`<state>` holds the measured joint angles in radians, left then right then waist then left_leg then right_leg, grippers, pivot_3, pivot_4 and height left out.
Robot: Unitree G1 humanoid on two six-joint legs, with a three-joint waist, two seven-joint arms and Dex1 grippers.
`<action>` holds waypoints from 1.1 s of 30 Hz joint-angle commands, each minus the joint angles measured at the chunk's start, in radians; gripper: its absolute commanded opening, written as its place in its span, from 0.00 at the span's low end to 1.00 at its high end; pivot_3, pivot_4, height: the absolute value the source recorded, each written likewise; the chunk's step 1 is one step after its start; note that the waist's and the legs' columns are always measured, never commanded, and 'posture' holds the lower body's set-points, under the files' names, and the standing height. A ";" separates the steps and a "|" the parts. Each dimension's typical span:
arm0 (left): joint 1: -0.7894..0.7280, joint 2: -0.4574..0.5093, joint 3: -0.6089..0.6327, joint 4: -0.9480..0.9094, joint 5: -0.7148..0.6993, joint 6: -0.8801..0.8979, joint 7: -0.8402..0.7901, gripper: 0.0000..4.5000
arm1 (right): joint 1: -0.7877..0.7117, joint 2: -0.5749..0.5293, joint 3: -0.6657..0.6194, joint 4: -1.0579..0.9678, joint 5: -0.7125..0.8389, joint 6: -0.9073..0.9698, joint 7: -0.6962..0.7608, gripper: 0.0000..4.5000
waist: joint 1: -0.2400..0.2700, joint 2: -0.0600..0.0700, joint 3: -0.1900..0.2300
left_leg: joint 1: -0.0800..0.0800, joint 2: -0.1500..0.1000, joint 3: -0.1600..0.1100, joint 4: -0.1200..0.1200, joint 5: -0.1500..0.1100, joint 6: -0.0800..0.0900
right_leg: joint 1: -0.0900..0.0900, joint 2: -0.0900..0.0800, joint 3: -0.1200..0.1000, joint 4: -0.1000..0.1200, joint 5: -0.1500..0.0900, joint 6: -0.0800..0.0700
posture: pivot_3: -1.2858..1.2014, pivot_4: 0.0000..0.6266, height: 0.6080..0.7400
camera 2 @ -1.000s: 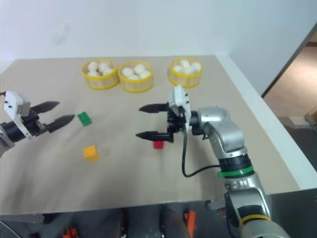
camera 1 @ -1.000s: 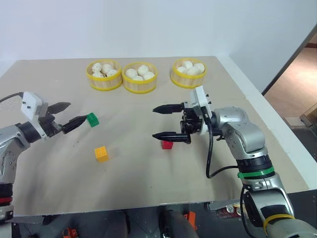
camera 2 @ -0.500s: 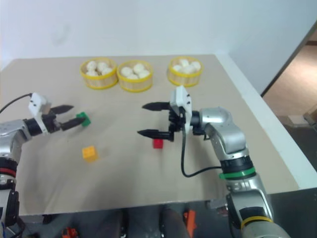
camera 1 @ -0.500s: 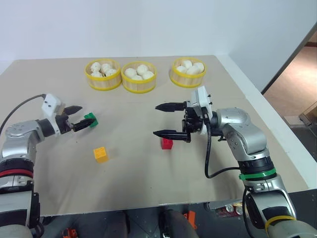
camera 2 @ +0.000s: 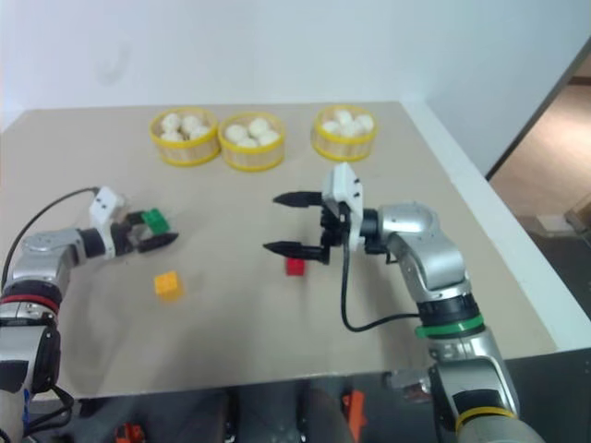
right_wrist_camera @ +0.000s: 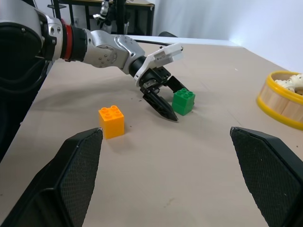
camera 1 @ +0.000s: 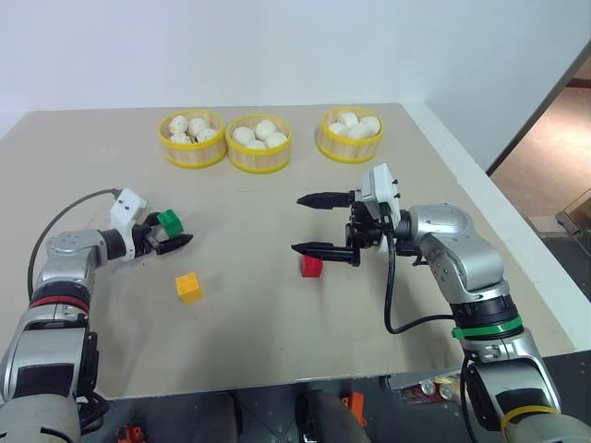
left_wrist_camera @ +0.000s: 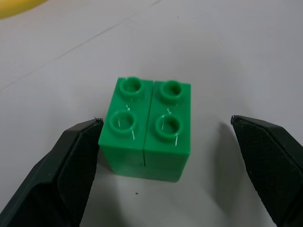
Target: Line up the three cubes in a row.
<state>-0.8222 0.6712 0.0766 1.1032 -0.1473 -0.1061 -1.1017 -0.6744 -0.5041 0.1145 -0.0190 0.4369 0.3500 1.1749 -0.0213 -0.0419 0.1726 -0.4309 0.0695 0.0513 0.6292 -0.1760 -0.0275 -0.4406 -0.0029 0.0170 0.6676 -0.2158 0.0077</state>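
Baskets first: you have three round yellow-rimmed baskets along the top of the left eye view, each holding white buns. The left basket and the middle basket sit just beside each other, and the right basket stands a little apart from them. None of the toy bricks lies in any basket.

Your left gripper sits at the left of that frame with its two black fingers spread, and the small green studded plastic cube is between them. From the left wrist camera you can see the green cube resting on the beige tabletop, one finger close against its side and the other well clear, so nothing is gripped.

Your right gripper hangs at the centre of the frame, fingers wide apart and empty, pointing toward the frame's left. The small red studded cube lies just below its lower finger.

The small orange-yellow studded cube sits lower left, below the green one.
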 commanded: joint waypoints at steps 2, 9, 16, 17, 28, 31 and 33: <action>-0.052 -0.004 0.006 0.051 0.026 -0.024 0.014 0.94 | -0.003 -0.015 -0.020 -0.048 0.005 -0.015 -0.004 1.00 | 0.000 0.000 0.000 | 0.000 0.000 0.000 0.000 0.000 0.000 | 0.000 0.000 0.000 0.000 0.000 0.000 | 0.52 0.24 1.00; -0.066 -0.005 0.015 0.086 0.041 -0.042 0.027 0.43 | -0.002 -0.031 -0.019 -0.050 0.003 -0.016 0.000 1.00 | 0.000 0.000 0.000 | 0.000 0.000 0.000 0.001 0.000 0.000 | 0.000 0.000 0.000 0.000 0.000 0.000 | 0.52 0.24 1.00; -0.056 0.002 0.018 0.067 0.033 -0.026 -0.011 0.30 | -0.011 -0.030 -0.023 -0.054 0.027 0.010 0.007 1.00 | 0.000 0.000 0.000 | 0.000 0.000 0.000 0.001 0.000 0.000 | 0.000 0.000 0.000 0.000 0.000 0.000 | 0.52 0.24 1.00; -0.052 0.006 0.014 0.052 0.033 -0.032 -0.031 0.30 | -0.012 -0.029 -0.025 -0.057 0.036 0.017 0.008 1.00 | 0.000 0.000 0.000 | 0.000 0.000 0.000 0.001 0.000 0.000 | 0.000 0.000 0.000 0.000 0.000 0.000 | 0.52 0.24 1.00; 0.147 0.101 -0.008 -0.823 -0.177 0.409 -0.257 0.30 | 0.028 -0.085 -0.063 -0.148 0.095 0.093 -0.001 1.00 | -0.006 0.000 0.000 | -0.001 0.000 0.000 0.002 0.000 0.000 | 0.000 0.000 0.001 0.000 0.000 0.001 | 0.52 0.24 1.00; 0.217 0.095 -0.025 -1.042 -0.221 0.523 -0.210 0.30 | 0.039 -0.085 -0.065 -0.156 0.095 0.090 -0.007 1.00 | -0.003 0.000 0.000 | -0.001 0.000 0.000 0.002 0.000 0.000 | 0.000 -0.001 0.001 0.001 -0.001 0.001 | 0.52 0.24 1.00; 0.270 0.064 -0.062 -1.184 -0.229 0.570 -0.154 0.30 | 0.043 -0.080 -0.063 -0.157 0.091 0.083 -0.013 1.00 | -0.002 0.000 0.000 | 0.000 0.000 0.000 0.003 0.000 0.000 | 0.000 -0.001 0.001 0.002 0.000 0.001 | 0.52 0.24 1.00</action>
<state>-0.5738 0.7496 0.0352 0.0333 -0.3571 0.4252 -1.2982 -0.6320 -0.5831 0.0750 -0.1358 0.5100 0.4438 1.1707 -0.0234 -0.0416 0.1727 -0.4306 0.0694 0.0509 0.6326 -0.1762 -0.0277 -0.4396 -0.0037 0.0182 0.6693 -0.2161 0.0091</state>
